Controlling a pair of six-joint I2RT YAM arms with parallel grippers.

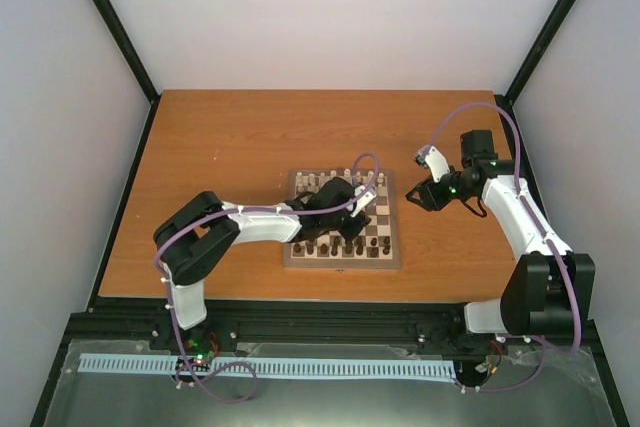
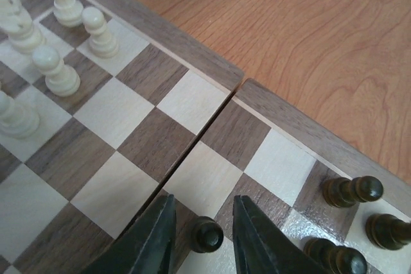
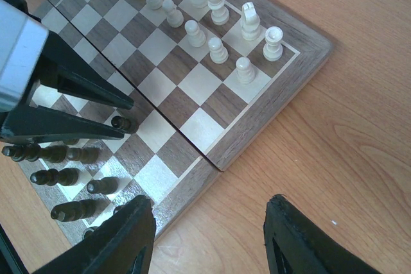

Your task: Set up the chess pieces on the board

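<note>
Now, left gripper [image 2: 203,200] slightly parted around turned dark-brown wooden pawn [image 2: 207,234]; right gripper [image 3: 210,200] half open, 3 o'clock off checkered wooden board [image 3: 266,104].

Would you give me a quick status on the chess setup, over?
Left fingers parted either side of a dark pawn on the board. Right fingers open, empty, beside the board. Other dark pawns close alongside.

Lab test cell, white walls [image 1: 340,7] (black-framed), wooden table [image 1: 240,137]
</note>
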